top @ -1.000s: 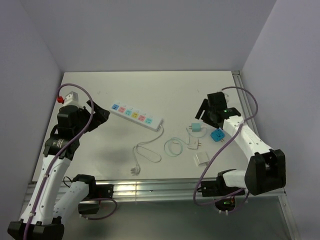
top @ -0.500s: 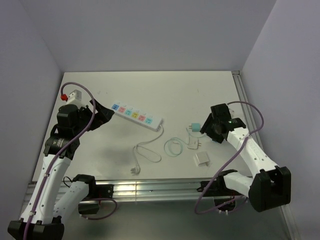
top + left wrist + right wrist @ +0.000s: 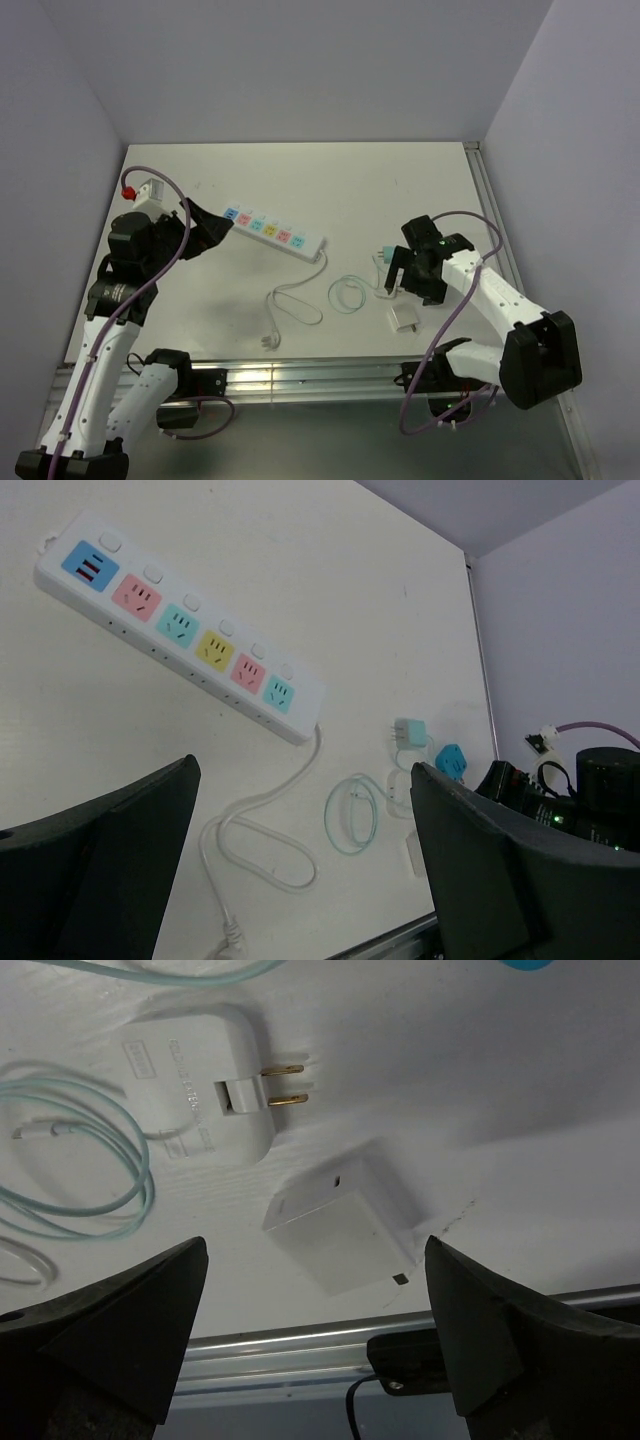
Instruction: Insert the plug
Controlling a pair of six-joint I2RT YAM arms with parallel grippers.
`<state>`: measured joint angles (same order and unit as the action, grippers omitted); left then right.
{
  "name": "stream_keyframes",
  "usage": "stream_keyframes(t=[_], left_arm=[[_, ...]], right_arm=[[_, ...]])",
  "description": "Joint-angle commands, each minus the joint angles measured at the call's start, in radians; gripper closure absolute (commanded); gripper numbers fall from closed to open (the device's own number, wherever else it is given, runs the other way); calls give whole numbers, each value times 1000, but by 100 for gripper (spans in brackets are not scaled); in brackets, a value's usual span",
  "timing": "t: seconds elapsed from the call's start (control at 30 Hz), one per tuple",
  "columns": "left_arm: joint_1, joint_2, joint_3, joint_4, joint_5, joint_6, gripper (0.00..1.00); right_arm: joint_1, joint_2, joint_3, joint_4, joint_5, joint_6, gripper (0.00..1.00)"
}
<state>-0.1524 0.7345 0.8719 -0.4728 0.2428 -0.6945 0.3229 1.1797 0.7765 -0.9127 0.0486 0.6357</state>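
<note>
Inspecting plug (image 3: 195, 1095): lies flat on table (image 3: 450, 1080), long axis crosswise in right wrist view, prongs (image 3: 275, 1085) pointing to that view's right. Sits just ahead of right gripper (image 3: 312, 1252), jaws wide apart, empty.

Blue plug (image 3: 527, 963) cut off (top edge)

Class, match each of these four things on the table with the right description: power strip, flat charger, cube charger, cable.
Things:
1. power strip
2. flat charger
3. cube charger
4. cable

Descriptions:
A. pale green, coiled in a loop
B. two gold prongs sticking out
C. a row of coloured sockets
D. plain white block, no prongs showing

Pairs: 1-C, 2-B, 3-D, 4-A
</note>
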Motion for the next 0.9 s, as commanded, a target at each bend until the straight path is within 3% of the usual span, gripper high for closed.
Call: stream_keyframes(t=[0.0, 0.07, 0.2, 0.63, 0.87], left_arm=[[1, -15, 7, 51, 44, 4, 7], [-1, -24, 6, 48, 49, 4, 7], [-1, -40, 1, 51, 62, 6, 7], [1, -67, 24, 28, 72, 10, 7], [1, -78, 15, 17, 78, 10, 8]], right_arm=[[7, 34, -16, -8, -44, -59, 4], [7, 83, -20, 4, -101, -77, 7], [47, 165, -6, -2, -70, -74, 12], [91, 245, 26, -26, 19, -60, 29], [119, 302, 44, -26, 33, -56, 34]])
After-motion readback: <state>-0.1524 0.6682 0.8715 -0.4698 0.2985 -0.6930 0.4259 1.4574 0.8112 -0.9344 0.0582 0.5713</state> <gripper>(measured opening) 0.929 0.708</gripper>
